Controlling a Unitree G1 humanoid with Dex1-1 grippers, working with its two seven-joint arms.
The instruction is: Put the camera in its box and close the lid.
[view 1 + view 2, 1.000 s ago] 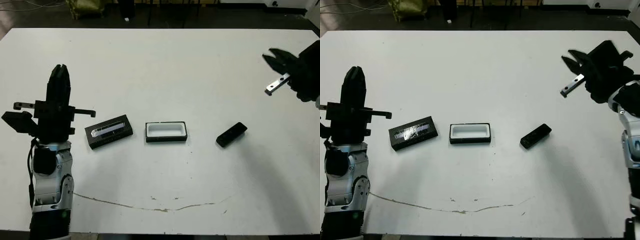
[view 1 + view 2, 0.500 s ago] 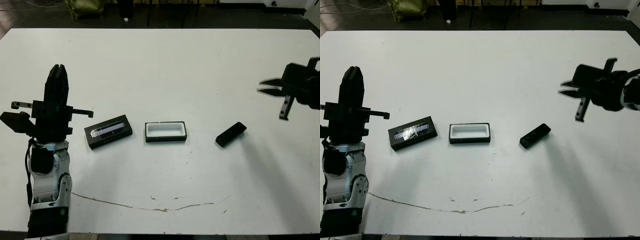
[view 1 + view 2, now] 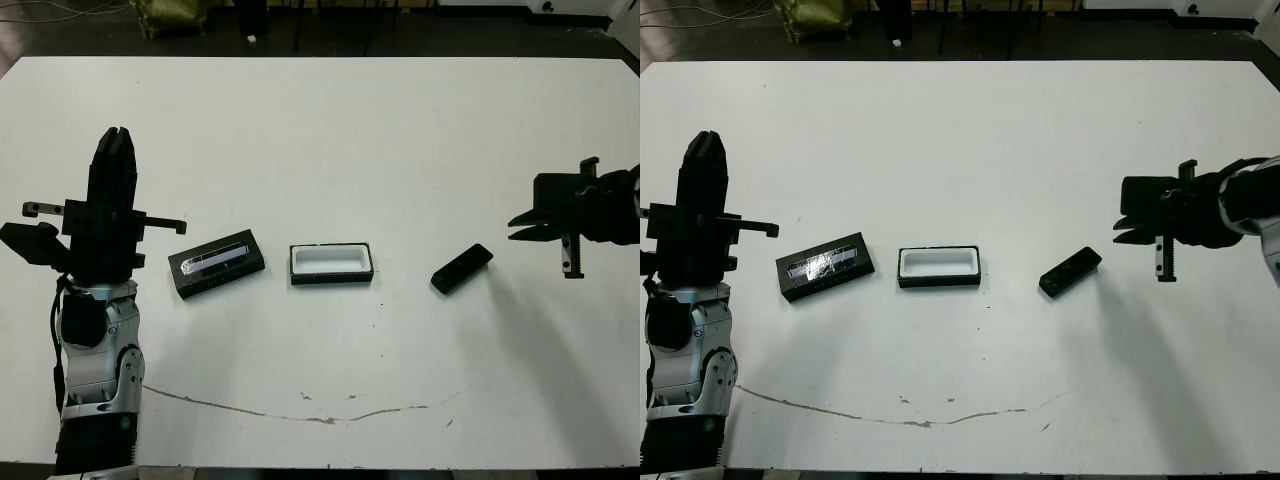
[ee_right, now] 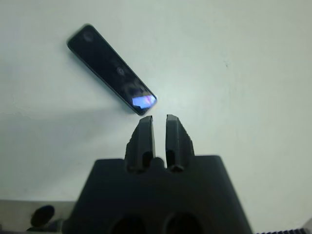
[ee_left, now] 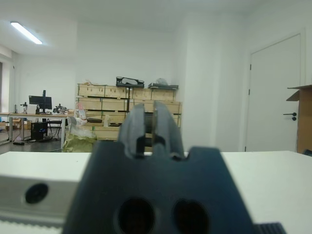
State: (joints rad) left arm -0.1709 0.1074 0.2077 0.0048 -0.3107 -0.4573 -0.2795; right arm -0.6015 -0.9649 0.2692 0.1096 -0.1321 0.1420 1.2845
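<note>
Presently noted camera (image 3: 462, 269) flat on the white bench (image 3: 330, 130), lying at a slant, right of the box (image 3: 332, 264) and clear of it. Box open, white lining up, near bench centre. Lid (image 3: 217, 263) left of box, window strip up, not touching it.

Right hand (image 3: 524, 224) hovered low, just right of the camera and not touching. Fingers (image 4: 144, 136) seen in the wrist view nearly pressed together, only a thin slit between; would have to spread before any grasp. Bluish screen end of the camera (image 4: 111, 76) lay nearest the fingertips in that view.

Left hand (image 3: 116, 160) held upright at the left side, well apart from lid and box, fingers pressed together, empty.

Handling, judged: camera small, slim, rigid, probably light. Glossy top face, so likely slippery; screen possibly easy to scratch. Low profile against the bench left little side wall to catch. Best hold judged across the two long edges near mid-length, fingers square to the bar, clear of the screen end, so it would not pivot or squirt out. Wrist would need turning to match the slant. Light squeeze judged enough. Box only slightly larger, so alignment at insertion would matter.
</note>
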